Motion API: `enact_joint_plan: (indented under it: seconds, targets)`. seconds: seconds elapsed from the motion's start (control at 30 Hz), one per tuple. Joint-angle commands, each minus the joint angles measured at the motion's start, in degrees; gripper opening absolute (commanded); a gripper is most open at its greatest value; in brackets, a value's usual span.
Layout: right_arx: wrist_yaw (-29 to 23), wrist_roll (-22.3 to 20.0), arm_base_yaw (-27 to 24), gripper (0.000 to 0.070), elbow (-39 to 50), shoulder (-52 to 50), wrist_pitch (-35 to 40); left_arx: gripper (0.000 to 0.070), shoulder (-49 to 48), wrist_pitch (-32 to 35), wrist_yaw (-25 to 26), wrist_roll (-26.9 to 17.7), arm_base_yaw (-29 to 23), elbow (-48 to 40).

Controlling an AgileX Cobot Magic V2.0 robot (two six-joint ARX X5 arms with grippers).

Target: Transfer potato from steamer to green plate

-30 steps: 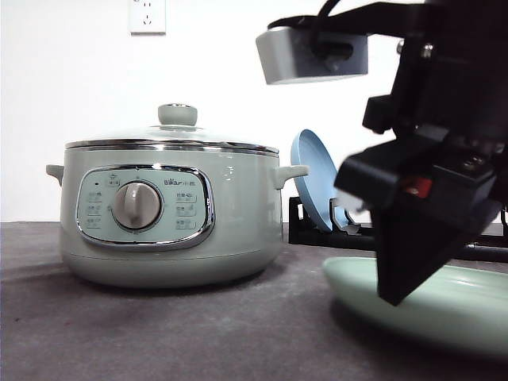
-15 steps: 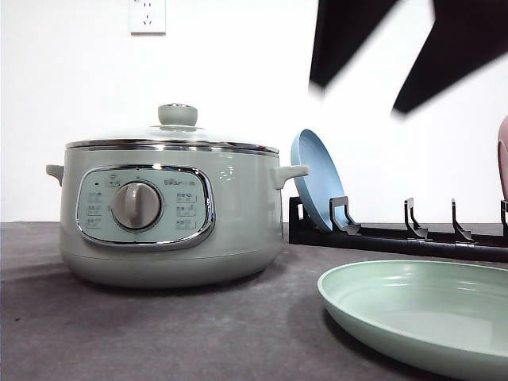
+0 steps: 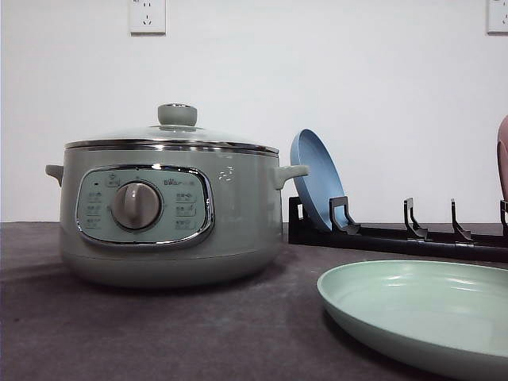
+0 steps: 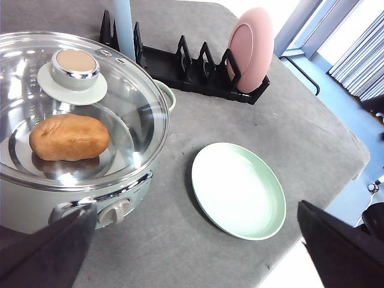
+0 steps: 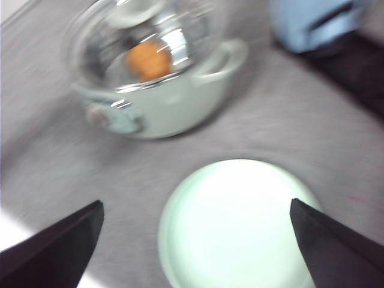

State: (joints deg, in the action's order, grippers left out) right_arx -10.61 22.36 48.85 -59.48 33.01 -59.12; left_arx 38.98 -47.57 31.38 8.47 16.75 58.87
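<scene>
The pale green steamer (image 3: 167,214) stands at the table's left with its glass lid on. Through the lid the orange-brown potato (image 4: 69,137) lies on the steamer's floor; it is also a blurred orange lump, the potato (image 5: 149,60), in the right wrist view. The green plate (image 3: 421,313) lies flat and bare to the steamer's right, seen too as the green plate (image 4: 238,189). My left gripper (image 4: 197,210) hangs open high above the steamer (image 4: 78,120) and plate. My right gripper (image 5: 196,205) is open above the green plate (image 5: 240,222), holding nothing.
Behind the plate a black dish rack (image 3: 397,238) runs along the wall side, holding an upright blue plate (image 3: 316,178) and a pink plate (image 4: 249,48). The table's edge (image 4: 336,180) drops off just beyond the green plate.
The right arm, which hung low in front of the green plate a second ago, has risen up and out of the front view. The steamer has not moved, but the plate has shifted slightly.
</scene>
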Motion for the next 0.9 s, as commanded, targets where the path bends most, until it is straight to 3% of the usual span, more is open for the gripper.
enact_joint_plan:
  seconds: [0.0, 0.13, 0.3, 0.57, 0.87]
  targets:
    - [-0.3, 0.6, 0.4, 0.0630, -0.4, -2.7, -1.3, 0.0700, 0.3, 0.5, 0.6, -0.5, 0.3, 1.5]
    - [-0.2, 3.4, 0.4, 0.0630, -0.4, -8.2, -4.5, 0.0700, 0.3, 0.5, 0.6, -0.6, 0.3, 1.5]
    - [1.0, 3.7, 0.4, 0.0629, -0.4, -10.4, -4.7, 0.0700, 1.9, 0.4, 0.6, -0.7, 0.3, 1.9]
    - [1.6, 3.5, 0.5, 0.0629, -0.4, -10.2, -4.0, 0.0700, 14.7, -3.5, -0.3, -1.9, 1.0, 11.2]
    - [1.4, 2.5, 0.5, 0.0629, -0.4, -10.2, -3.9, 0.0700, 35.3, -12.0, -13.8, -3.0, 3.9, 31.5]
